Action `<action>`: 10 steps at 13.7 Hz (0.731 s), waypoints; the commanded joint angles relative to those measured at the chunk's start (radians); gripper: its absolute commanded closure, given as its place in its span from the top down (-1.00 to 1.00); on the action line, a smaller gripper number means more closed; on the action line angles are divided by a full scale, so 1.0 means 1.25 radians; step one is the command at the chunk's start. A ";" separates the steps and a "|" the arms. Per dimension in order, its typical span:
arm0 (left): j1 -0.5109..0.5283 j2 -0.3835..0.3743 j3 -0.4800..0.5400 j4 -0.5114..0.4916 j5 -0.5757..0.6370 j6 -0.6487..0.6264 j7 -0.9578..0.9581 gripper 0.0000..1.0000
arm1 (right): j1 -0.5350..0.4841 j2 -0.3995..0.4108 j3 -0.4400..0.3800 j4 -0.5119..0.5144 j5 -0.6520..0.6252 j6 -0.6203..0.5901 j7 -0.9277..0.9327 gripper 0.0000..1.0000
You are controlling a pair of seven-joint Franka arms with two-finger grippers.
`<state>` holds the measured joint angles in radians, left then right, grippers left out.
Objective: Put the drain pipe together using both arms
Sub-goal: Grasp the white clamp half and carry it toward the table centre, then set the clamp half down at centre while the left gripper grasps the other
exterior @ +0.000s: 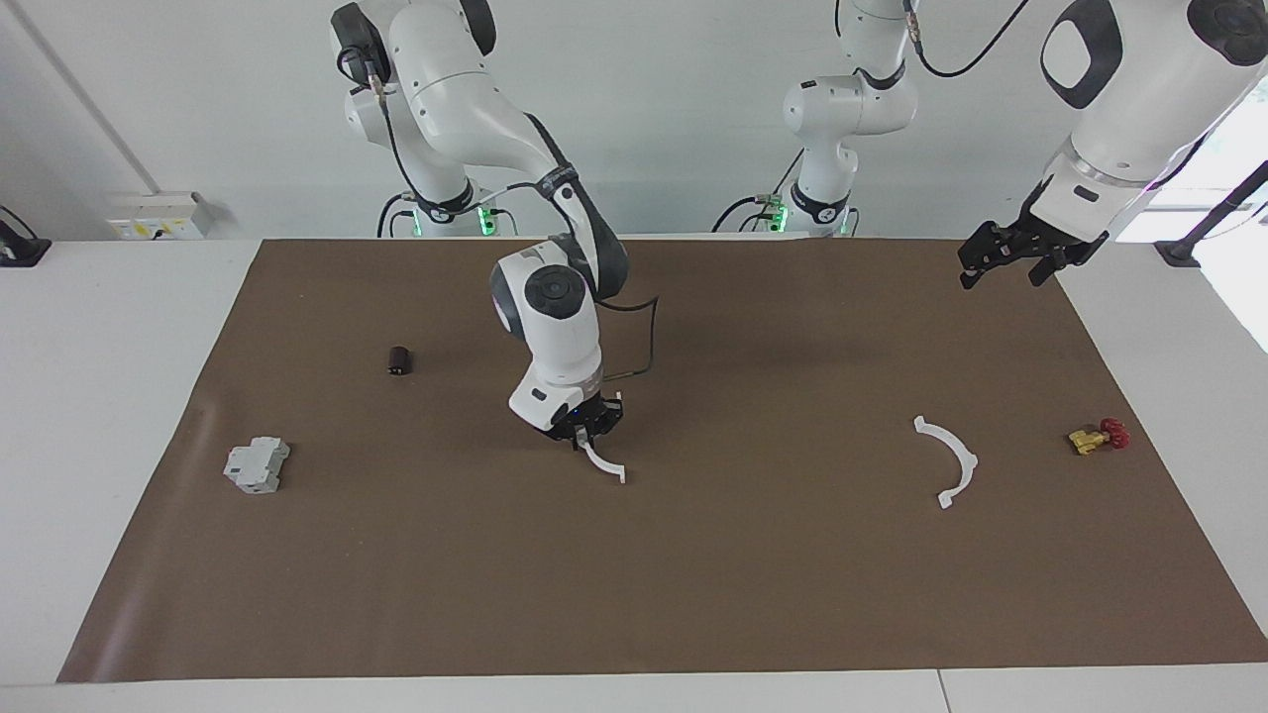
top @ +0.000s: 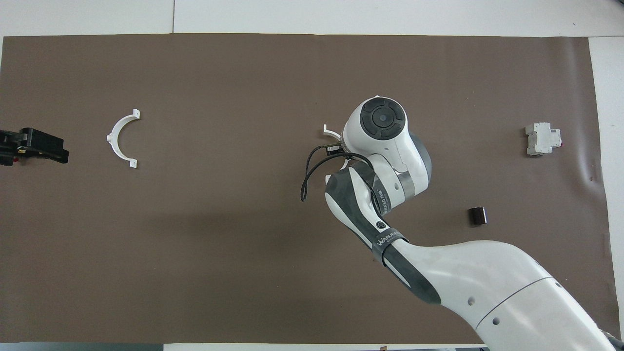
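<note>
My right gripper (exterior: pixel 587 434) is shut on one white half-ring of the drain pipe (exterior: pixel 605 464) and holds it low over the middle of the brown mat. In the overhead view the wrist hides the gripper, and only the two ends of that half-ring (top: pixel 331 131) show. The other half-ring (exterior: pixel 952 461) lies flat on the mat toward the left arm's end; it also shows in the overhead view (top: pixel 118 139). My left gripper (exterior: pixel 1003 264) hangs open and empty in the air over the mat's edge at that end (top: pixel 35 145).
A grey blocky part (exterior: pixel 258 465) (top: pixel 541 139) and a small dark cylinder (exterior: pixel 399 360) (top: pixel 477 216) lie toward the right arm's end. A small red and yellow valve (exterior: pixel 1099 437) lies beside the mat's edge at the left arm's end.
</note>
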<state>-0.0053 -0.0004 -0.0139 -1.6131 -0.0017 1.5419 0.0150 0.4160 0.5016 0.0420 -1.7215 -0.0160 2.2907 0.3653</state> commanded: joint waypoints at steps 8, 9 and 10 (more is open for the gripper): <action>0.015 -0.005 0.004 -0.268 0.000 0.420 0.033 1.00 | -0.009 -0.013 0.007 -0.057 0.002 0.061 0.029 0.18; 0.014 0.026 0.003 -0.272 0.000 0.462 0.036 1.00 | -0.011 -0.013 0.007 -0.046 0.002 0.051 0.029 0.53; 0.013 0.063 0.004 -0.279 0.000 0.511 0.036 0.96 | -0.013 -0.013 0.006 -0.027 0.002 0.032 0.029 1.00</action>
<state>0.0177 0.0184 -0.0130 -1.9358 -0.0016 2.0800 0.0406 0.4144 0.4988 0.0418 -1.7647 -0.0158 2.3448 0.3878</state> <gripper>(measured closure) 0.004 0.789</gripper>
